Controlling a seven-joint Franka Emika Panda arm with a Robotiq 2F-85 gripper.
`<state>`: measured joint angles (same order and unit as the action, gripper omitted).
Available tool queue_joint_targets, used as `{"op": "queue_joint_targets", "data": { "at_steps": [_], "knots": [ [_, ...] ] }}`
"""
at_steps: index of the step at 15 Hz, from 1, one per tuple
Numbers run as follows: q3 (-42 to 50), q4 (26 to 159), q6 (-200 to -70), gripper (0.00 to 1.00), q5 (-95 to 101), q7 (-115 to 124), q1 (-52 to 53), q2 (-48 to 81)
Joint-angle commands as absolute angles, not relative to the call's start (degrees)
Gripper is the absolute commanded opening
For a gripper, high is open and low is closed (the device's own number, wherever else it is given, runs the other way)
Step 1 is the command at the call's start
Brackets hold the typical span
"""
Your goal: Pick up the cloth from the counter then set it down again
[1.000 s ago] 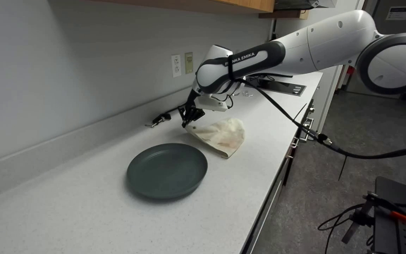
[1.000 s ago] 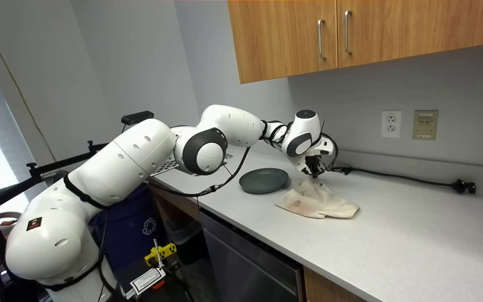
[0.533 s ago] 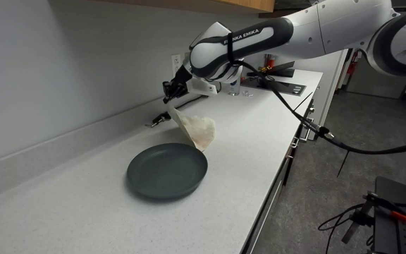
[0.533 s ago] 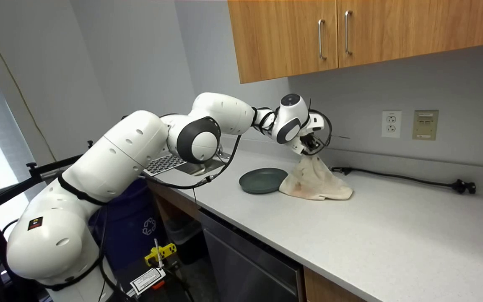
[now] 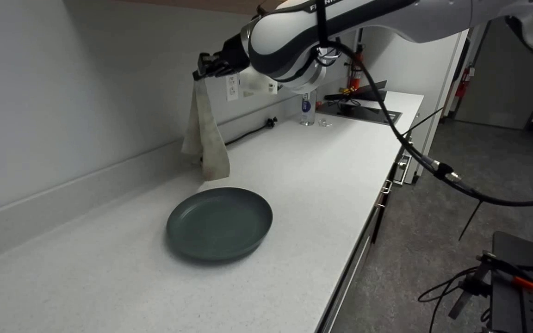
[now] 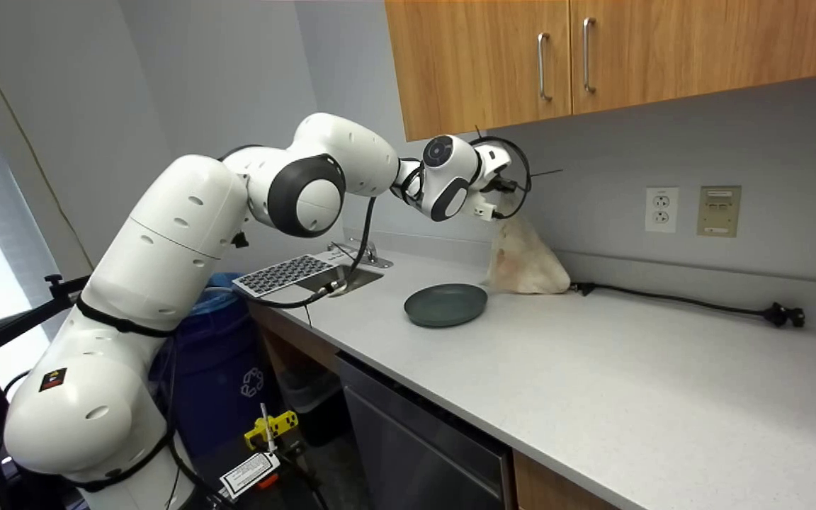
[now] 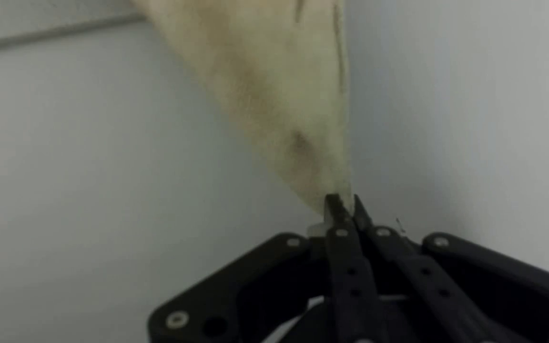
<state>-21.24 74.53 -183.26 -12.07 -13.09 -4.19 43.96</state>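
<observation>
The cream cloth (image 5: 212,134) hangs by one corner from my gripper (image 5: 197,75), in folds, close to the back wall. In an exterior view, the cloth (image 6: 527,261) fans out into a triangle with faint reddish stains. Its lower edge is near the counter (image 6: 627,382); I cannot tell whether it touches. In the wrist view, the black fingertips of the gripper (image 7: 344,206) are shut on the tip of the cloth (image 7: 274,85), which spreads upward in the picture. In an exterior view, the fingers are largely hidden by the wrist.
A dark green plate (image 5: 220,224) lies on the counter beside the cloth. A black cord (image 6: 691,304) runs along the backsplash near the cloth. Wooden cabinets (image 6: 482,71) hang above. A clear bottle (image 5: 307,109) and a cooktop (image 5: 363,113) are farther along.
My gripper has risen and moved toward the wall, staying shut on the cloth. The cloth was mostly spread on the counter, then partly lifted, and now hangs nearly vertical.
</observation>
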Motion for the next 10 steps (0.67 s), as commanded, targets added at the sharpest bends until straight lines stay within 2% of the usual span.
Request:
{"op": "queue_joint_targets", "data": {
  "at_steps": [1,4,10],
  "knots": [
    [-28.6,86.8,-193.2,0.0,-11.8,-15.9,-10.1,37.1],
    [-32.3,92.0,-198.7,0.0,-11.2,-14.5,-13.4,35.0],
    [-32.3,99.2,-207.4,0.0,-13.2,-13.3,-15.2,31.7]
  ]
}}
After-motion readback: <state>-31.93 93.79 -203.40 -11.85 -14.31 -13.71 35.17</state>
